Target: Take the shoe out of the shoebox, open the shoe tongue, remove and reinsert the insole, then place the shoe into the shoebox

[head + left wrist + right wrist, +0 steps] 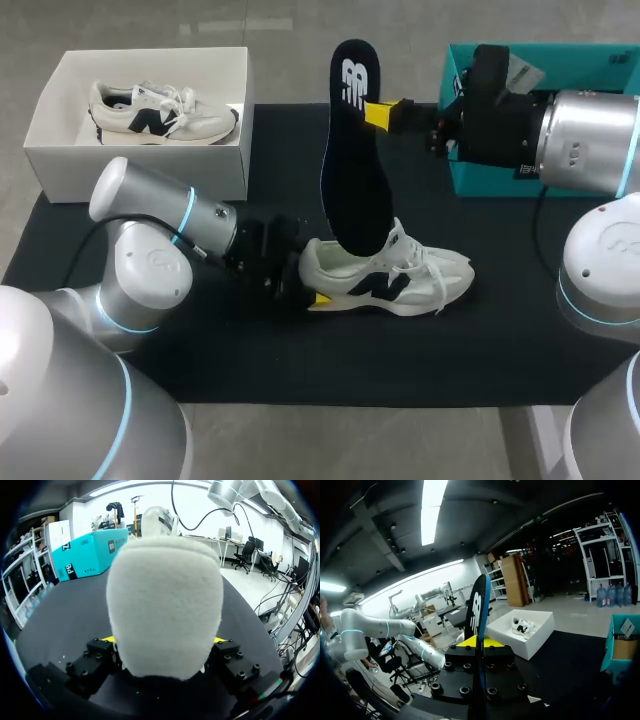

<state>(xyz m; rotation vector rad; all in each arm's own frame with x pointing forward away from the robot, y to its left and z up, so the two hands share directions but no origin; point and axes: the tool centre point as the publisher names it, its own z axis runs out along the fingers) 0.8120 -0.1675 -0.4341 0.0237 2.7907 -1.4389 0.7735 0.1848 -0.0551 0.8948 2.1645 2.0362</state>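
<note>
— Above the shoe on the table, why was the insole upright?
— Right claw pinched its edge, tip still outside. Left claw clamped the shoe's heel, probably steadying it.

Surface materials and finishes at the workstation.
The shoe has a pale upper of cloth with suede-like panels; its heel looks fuzzy and matt. The insole is dark, smooth and matt, with a white print. The table cover is black matt cloth. The shoebox is white matt card. The right arm housing is satin silver metal.
</note>
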